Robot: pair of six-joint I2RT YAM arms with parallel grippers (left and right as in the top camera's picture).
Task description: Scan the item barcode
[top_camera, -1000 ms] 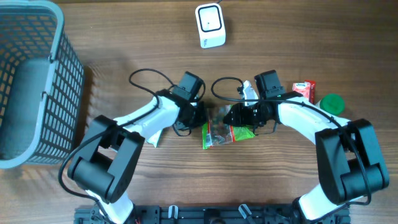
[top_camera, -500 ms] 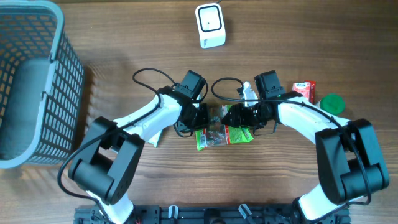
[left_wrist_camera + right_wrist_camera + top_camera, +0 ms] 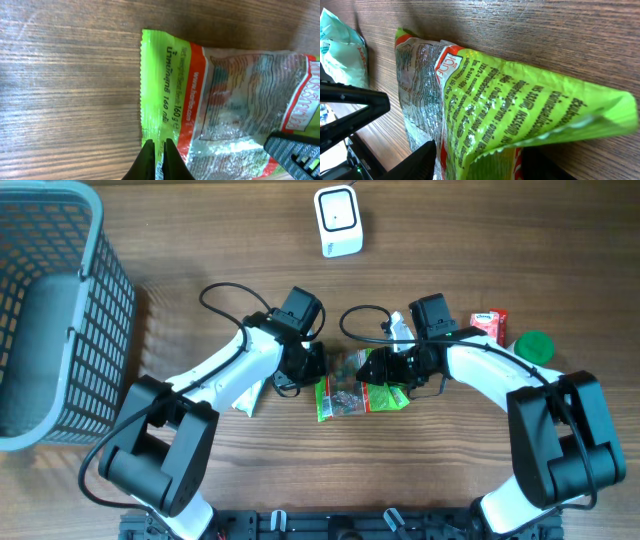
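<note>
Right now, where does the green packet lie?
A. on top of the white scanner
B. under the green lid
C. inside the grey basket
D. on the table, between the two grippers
D: the green packet lies on the table, with the left gripper at one end and the right gripper at the other, apart from the basket and the scanner.

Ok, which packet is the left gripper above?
The green-and-orange plastic packet between the arms: the left gripper is shut empty above its green serrated edge. The pale packet under the left arm and small red packet sit clear of it.
</note>
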